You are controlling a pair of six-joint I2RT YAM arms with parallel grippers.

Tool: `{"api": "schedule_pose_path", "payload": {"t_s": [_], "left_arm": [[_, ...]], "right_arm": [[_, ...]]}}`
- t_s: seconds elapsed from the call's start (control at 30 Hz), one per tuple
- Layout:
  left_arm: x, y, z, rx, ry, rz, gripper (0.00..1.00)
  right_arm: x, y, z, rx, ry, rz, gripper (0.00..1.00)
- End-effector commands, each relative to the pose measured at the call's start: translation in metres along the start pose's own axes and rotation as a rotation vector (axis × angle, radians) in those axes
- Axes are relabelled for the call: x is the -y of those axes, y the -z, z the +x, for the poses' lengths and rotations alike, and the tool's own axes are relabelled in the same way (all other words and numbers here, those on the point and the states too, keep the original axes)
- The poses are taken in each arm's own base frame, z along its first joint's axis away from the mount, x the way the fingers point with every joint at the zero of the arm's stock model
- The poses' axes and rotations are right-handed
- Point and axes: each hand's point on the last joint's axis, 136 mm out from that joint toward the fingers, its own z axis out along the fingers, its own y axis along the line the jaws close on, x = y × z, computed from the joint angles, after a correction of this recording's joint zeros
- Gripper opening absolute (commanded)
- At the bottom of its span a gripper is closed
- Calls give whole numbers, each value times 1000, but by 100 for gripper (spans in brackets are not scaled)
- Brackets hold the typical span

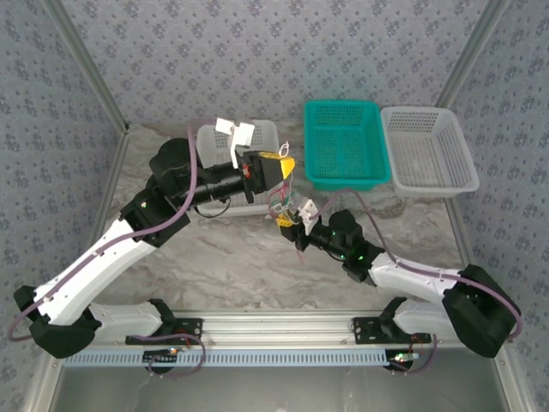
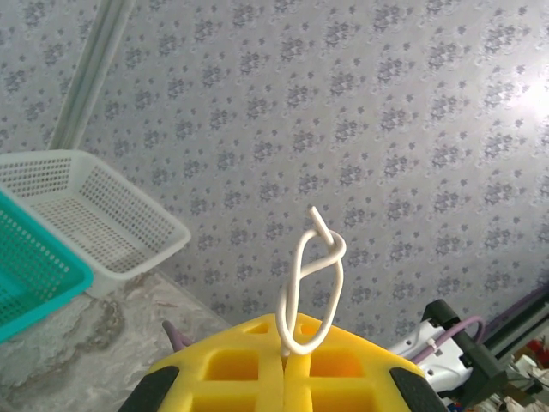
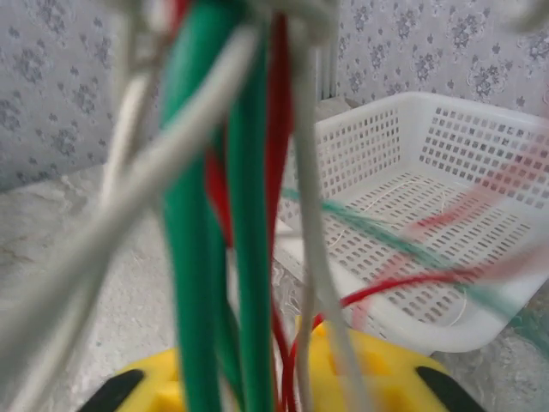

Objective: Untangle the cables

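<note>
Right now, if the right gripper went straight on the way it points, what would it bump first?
The bundle of thin green, red and pale cables, hanging right in front of the right gripper. Behind it, probably next: the white plastic mesh basket.

From high above the near edge you look down onto the whole table (image 1: 232, 257). Your left wrist camera faces the far-right white basket (image 2: 94, 215), which the overhead view shares. Your right wrist camera hugs the cables (image 3: 206, 215).
</note>
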Motion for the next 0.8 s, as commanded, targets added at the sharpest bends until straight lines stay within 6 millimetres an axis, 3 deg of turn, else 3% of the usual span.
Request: {"api": "schedule_pose_path", "payload": {"t_s": [0.0,0.1,0.17,0.23,0.3,0.4,0.5,0.57,0.63,0.77], "left_arm": [[46,11,-26,49,-94,132,0],[69,10,-31,32,-140,195,0],[81,7,-31,15,-170,226,0],[82,3,-27,8,-189,218,0],[66,1,-25,18,-180,143,0],[32,5,-21,58,-184,-19,0],[0,19,-21,102,-214,-192,0],[-24,36,-27,121,-245,-349,0],[-43,56,-36,145,-278,-482,0],[-68,101,-55,228,-278,-639,0]], "right_arm": [[2,12,-15,36,-2,19,11],[-3,25,-32,61,-4,13,0],[-3,39,-43,85,-8,34,0],[6,53,-47,89,-32,104,0],[20,68,-36,52,-68,204,0],[52,91,6,-35,-166,405,0],[72,107,62,-104,-387,519,0],[78,114,101,-163,-540,566,0],[81,122,127,-206,-635,608,0],[89,142,159,-290,-725,730,0]]}}
